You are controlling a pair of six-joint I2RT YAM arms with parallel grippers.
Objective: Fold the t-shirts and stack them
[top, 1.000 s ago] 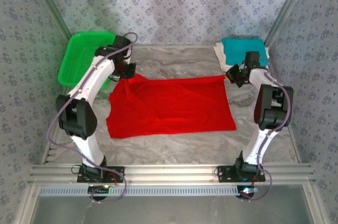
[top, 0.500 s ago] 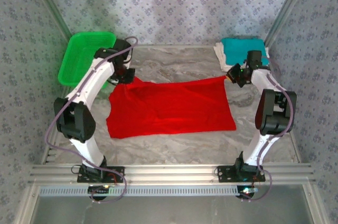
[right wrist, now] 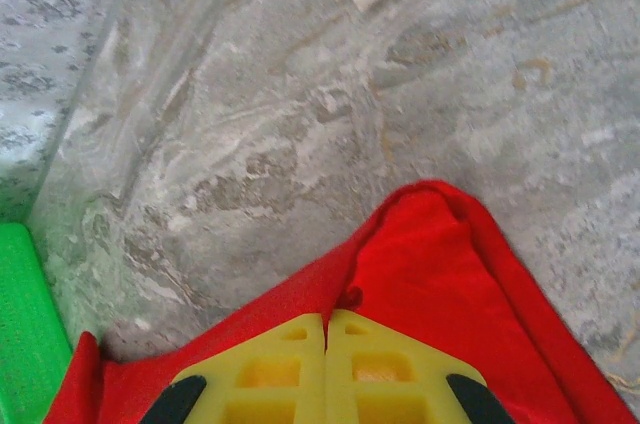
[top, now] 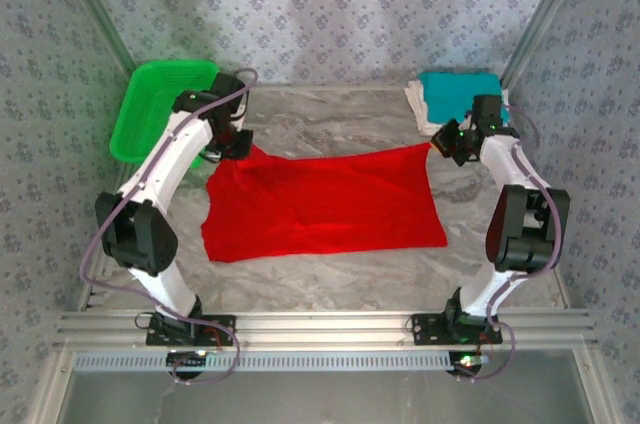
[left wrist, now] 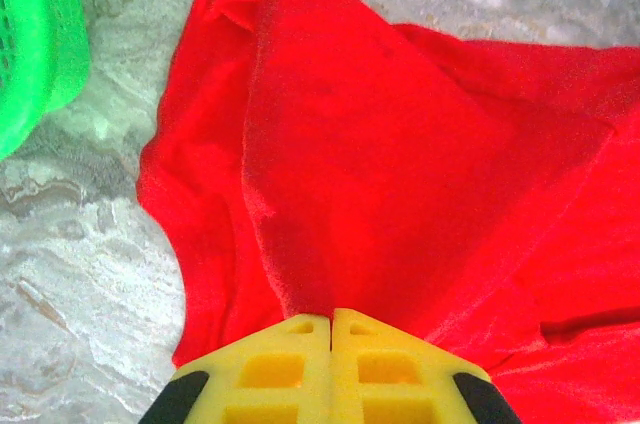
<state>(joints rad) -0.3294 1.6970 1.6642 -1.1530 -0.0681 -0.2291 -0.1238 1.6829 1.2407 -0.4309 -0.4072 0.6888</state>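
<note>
Top external: we see red t-shirt [top: 330, 206] spread on tabletop [top: 330, 274], green basket [top: 150, 114] far left, teal t-shirt [top: 456, 92] atop whitish t-shirt [top: 417, 104] far right. Left wrist: left pincer [left wrist: 331, 318] clamped on red cloth, basket beside. Right wrist: right pincer [right wrist: 327, 321] clamped on red corner.

Top looks down; wrists closely share red t-shirt [left wrist: 400, 174].

Bare tabletop [top: 330, 109] between green basket [top: 152, 116] and teal t-shirt [top: 455, 91], red t-shirt [top: 320, 204] across the middle.
</note>
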